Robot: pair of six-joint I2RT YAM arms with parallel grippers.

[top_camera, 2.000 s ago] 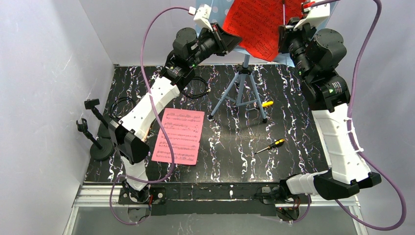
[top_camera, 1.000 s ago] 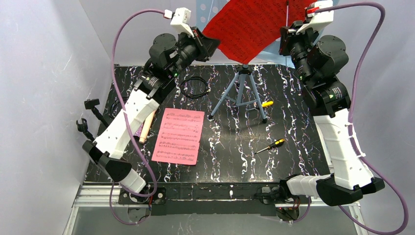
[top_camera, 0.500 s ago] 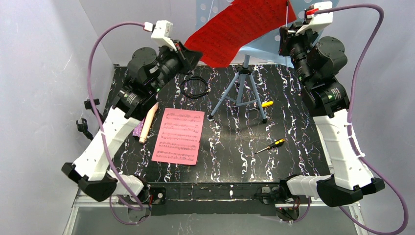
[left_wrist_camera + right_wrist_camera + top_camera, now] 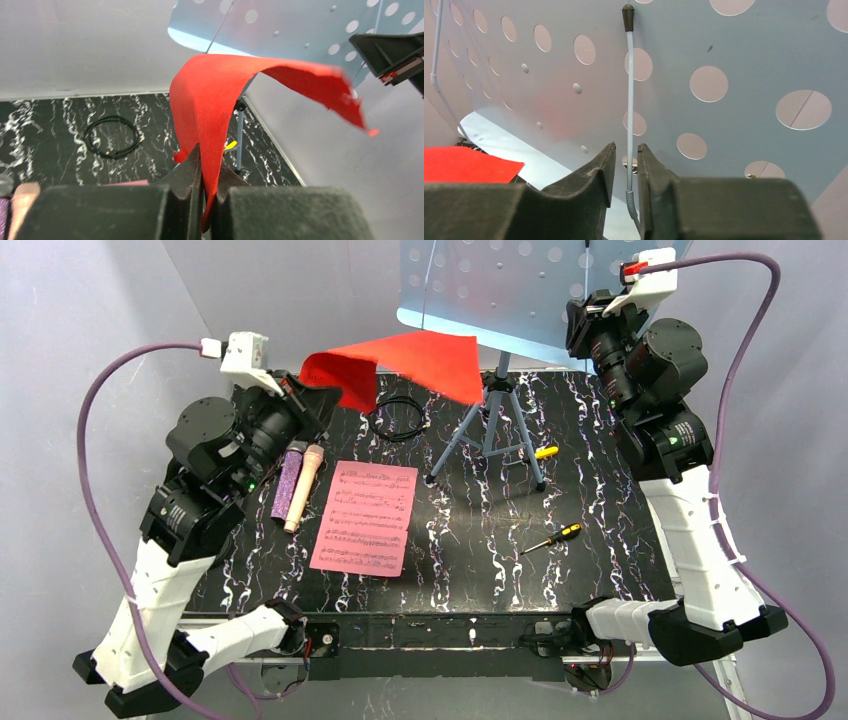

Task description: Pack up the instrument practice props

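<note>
With the left gripper clamped tight on its near edge, the red sheet-music page hangs in the air above the back left part of the table.
- The page arches up from the fingers and droops toward the music stand. Its far corner is blurred in the left wrist view. I cannot tell whether it touches the stand.
- Red page also shows at the lower left of the right wrist view, below the stand's ledge.

Other props:
- The pink sheet-music page lies flat on the table, left of centre, printed side up.
- The purple glitter microphone and cream microphone lie side by side, touching or nearly so, just left of the pink page and under the left wrist.

Right gripper:
- It is up at the stand's perforated blue desk, near the right edge.
- Its jaws are parted by a narrow gap.
- The stand's thin retaining wire runs upright through that gap. A sliver of space shows on each side, so nothing is gripped.

Surroundings:
- A coiled black cable lies at the back of the table, below the red page.
- The stand's tripod legs are planted at back centre.
- Two screwdrivers lie on the table: one by the right tripod foot, the other nearer the front.
</note>
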